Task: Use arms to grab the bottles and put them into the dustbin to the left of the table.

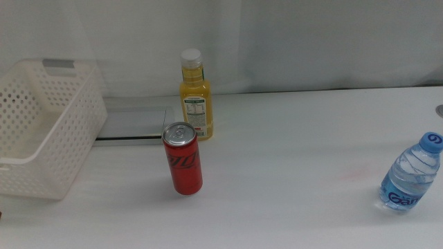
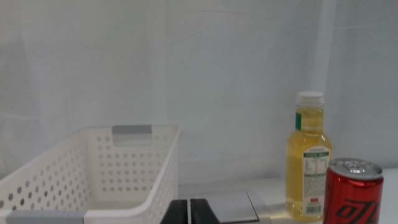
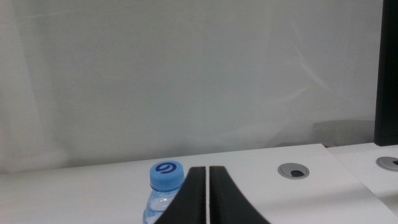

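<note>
middle view high over table, wrist views low, level, left shares dustbin

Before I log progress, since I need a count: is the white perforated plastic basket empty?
Seemingly empty: the white perforated plastic basket shows only bare interior in the middle view, though its near corner is hidden.

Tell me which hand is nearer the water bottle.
Right. The right hand sits just beside the water bottle, whose blue cap shows close to its jaws. The left hand is far off, near the dustbin and the cola can.
</note>
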Robot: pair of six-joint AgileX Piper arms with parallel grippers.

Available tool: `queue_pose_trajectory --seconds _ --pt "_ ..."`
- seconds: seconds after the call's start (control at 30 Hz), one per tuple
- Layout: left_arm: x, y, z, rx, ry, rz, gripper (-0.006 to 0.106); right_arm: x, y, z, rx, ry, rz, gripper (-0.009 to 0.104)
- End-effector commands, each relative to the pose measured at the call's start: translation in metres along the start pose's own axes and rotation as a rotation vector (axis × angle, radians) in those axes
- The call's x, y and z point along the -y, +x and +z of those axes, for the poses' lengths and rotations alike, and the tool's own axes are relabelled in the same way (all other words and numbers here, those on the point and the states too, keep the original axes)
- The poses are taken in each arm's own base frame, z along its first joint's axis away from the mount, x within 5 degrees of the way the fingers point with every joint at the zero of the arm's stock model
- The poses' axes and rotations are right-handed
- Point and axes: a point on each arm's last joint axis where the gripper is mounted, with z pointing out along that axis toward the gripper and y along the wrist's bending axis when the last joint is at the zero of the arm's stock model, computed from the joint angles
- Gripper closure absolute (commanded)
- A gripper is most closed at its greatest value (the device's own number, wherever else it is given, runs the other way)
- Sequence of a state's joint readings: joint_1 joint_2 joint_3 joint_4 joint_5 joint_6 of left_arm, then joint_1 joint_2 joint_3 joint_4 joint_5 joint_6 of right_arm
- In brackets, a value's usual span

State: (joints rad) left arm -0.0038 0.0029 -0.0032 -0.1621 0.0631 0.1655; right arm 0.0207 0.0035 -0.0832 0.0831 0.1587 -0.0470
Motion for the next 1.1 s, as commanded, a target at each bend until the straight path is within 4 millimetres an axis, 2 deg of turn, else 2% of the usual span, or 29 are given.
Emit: queue_pose_trajectory --seconds 0.0,0.3,0.4,0.43,0.47,0.57,0.6,0.7,1.0,1.07 --pt "0.0001 0.0089 -0.0012 0.021 0.004 -0.02 0.103 0.0003 0.0006 -0.002 0.02 0.005 -0.006 0.096" --pt "0.0 0.0085 -0.0012 0.025 0.003 -0.028 0.103 0.0003 0.0001 -0.0021 0.026 0.005 -0.006 0.074" --pt "0.0 0.0085 -0.0012 0.025 0.003 -0.031 0.094 0.0002 -0.0007 -0.0021 0.035 0.003 0.01 0.065" --pt "-0.0001 0.0074 -0.0012 0.037 0.002 -0.083 0.077 -0.0002 -0.0014 -0.0021 0.043 -0.001 0.041 0.054" --pt "-0.0003 0.0065 -0.0013 0.047 0.002 -0.113 0.067 -0.0004 -0.0019 -0.0021 0.048 -0.004 0.062 0.047" --pt "-0.0006 0.005 -0.0013 0.063 0.003 -0.205 0.014 -0.0005 -0.0042 -0.0023 0.073 -0.008 0.104 0.027" --pt "-0.0006 0.0046 -0.0014 0.069 0.003 -0.22 0.008 -0.0006 -0.0044 -0.0023 0.075 -0.009 0.116 0.022" --pt "-0.0008 0.004 -0.0014 0.075 0.002 -0.218 0.009 -0.0007 -0.0046 -0.0023 0.077 -0.011 0.131 0.013" --pt "-0.0008 0.004 -0.0014 0.075 0.003 -0.222 0.009 -0.0011 -0.0048 -0.0023 0.079 -0.019 0.141 0.013" --pt "-0.0008 0.004 -0.0014 0.075 0.004 -0.267 0.009 -0.0011 -0.0048 -0.0023 0.079 -0.019 0.141 0.013"
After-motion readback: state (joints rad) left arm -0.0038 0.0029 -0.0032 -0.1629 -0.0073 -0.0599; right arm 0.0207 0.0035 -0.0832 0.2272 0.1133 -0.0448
